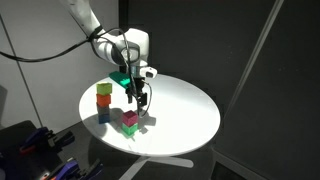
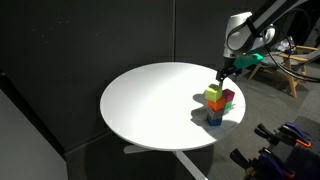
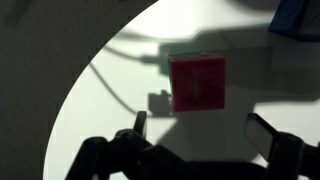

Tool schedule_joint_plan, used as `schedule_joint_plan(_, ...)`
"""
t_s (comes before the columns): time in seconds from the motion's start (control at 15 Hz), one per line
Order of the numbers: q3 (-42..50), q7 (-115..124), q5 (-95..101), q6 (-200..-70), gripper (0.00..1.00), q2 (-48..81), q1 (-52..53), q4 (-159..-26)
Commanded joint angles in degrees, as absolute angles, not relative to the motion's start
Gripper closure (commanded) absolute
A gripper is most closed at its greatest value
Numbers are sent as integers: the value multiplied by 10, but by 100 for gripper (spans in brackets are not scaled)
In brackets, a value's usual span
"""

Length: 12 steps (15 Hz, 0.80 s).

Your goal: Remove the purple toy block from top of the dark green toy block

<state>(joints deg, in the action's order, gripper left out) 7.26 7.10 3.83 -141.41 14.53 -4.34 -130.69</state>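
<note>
The purple toy block (image 3: 198,83) sits on top of the dark green toy block (image 3: 180,52), whose edge shows around it in the wrist view. Both exterior views show the pair near the table's edge, the purple block (image 1: 131,119) (image 2: 228,96) on the dark green block (image 1: 130,129). My gripper (image 3: 200,128) (image 1: 143,102) (image 2: 222,72) is open and empty. It hovers just above the purple block without touching it, one finger to each side in the wrist view.
A second stack stands right beside the pair: a yellow-green cube (image 1: 104,100) (image 2: 213,97) on an orange cube, with a blue cube (image 1: 104,113) (image 2: 215,118) (image 3: 295,20) at the bottom. The round white table (image 1: 185,105) (image 2: 150,100) drops off close to the blocks.
</note>
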Motion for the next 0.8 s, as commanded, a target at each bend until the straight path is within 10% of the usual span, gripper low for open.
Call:
schedule_joint_plan(0.0,79,84,54,-1423,0,147,-41,-1310)
schedule_joint_plan(0.73,73,71,39,-1413,0,151,-44,-1306)
